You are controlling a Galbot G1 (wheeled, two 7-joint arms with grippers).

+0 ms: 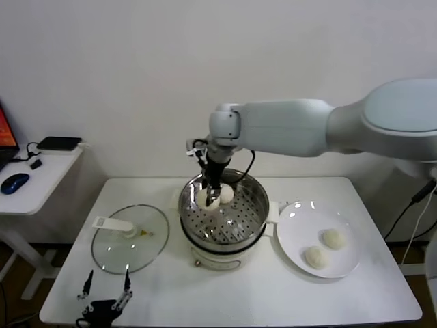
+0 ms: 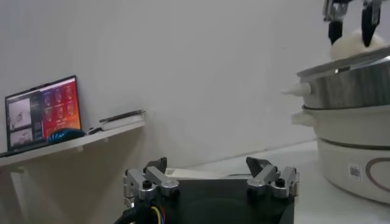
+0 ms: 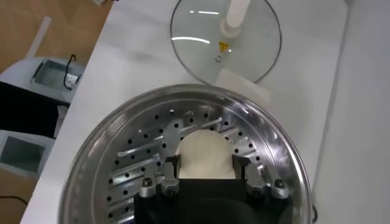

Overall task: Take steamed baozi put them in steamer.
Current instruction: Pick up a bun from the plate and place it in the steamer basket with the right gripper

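Left gripper (image 1: 106, 295) at near table edge, dark fingers spread, holding nothing. Glass lid (image 1: 130, 238) flat on white table (image 1: 239, 294), white handle. Right gripper (image 1: 212, 196) above steamer (image 1: 222, 213), jaws pinching smooth off-white baozi (image 3: 204, 155); second bun (image 1: 227, 195) just beside it. Steamer: round shiny steel basket, perforated floor, cream pot base. Right: round white plate (image 1: 345, 236) with two buns (image 1: 323, 248). Plain white wall; far left side desk, blue mouse (image 1: 14, 182). Left wrist view shows lit laptop (image 2: 42, 111).
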